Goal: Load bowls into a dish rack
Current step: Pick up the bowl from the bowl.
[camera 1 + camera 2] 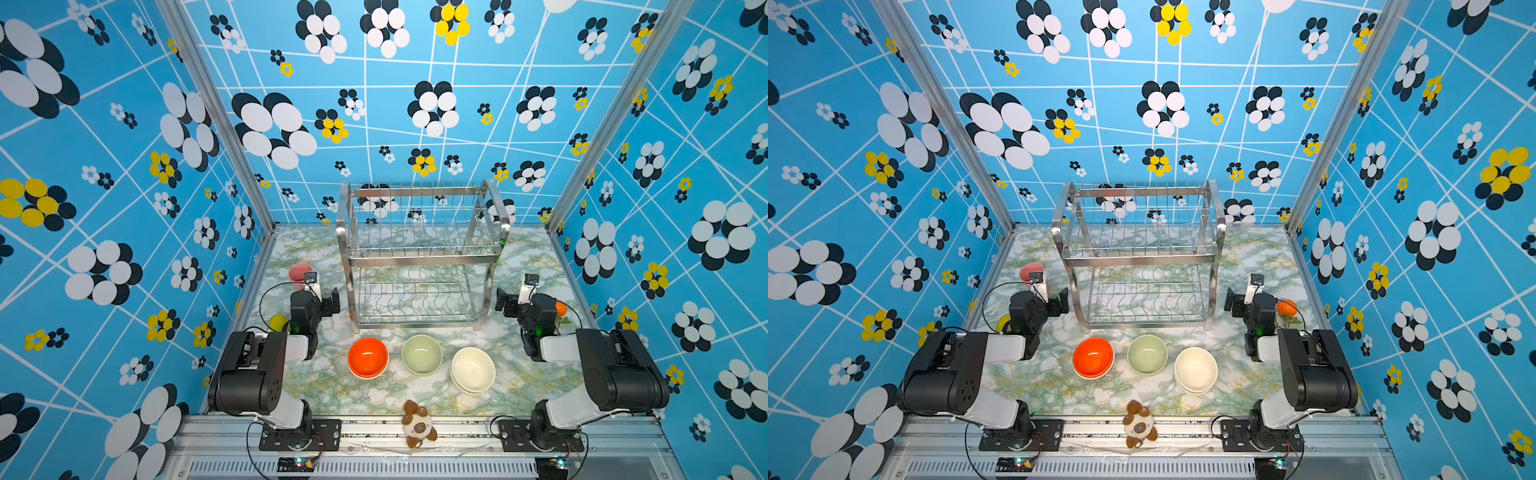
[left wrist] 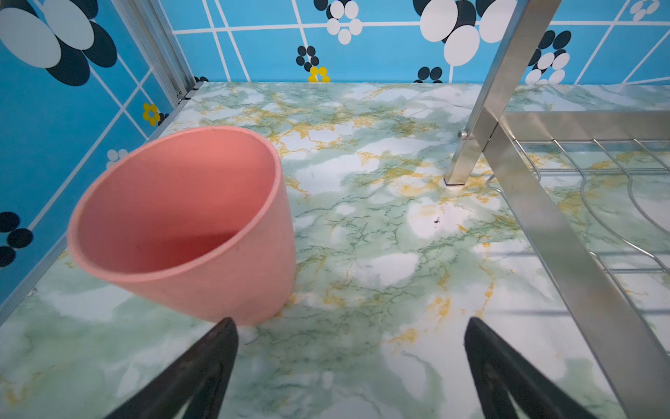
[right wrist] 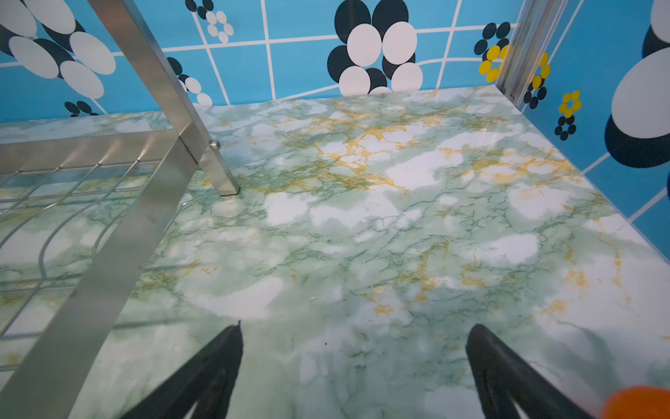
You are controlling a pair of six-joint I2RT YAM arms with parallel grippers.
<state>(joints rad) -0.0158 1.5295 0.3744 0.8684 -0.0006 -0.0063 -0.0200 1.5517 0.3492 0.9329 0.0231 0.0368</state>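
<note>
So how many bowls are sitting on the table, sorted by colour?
Orange bowls: 2, stacked
Green bowl: 1
Cream bowls: 2, stacked
Total: 5

The rack [image 1: 1138,259] stood mid-bench [image 1: 1258,257], toward the back. Before it lay a row: stacked orange bowls [image 1: 1093,357], a green bowl [image 1: 1147,354] and stacked white bowls [image 1: 1196,370], none touching. The left hand [image 1: 1059,305] and right hand [image 1: 1233,301] flanked the rack's lower tier, apart from the bowls. A pink cup [image 1: 1027,271] stood behind the left hand.
</note>
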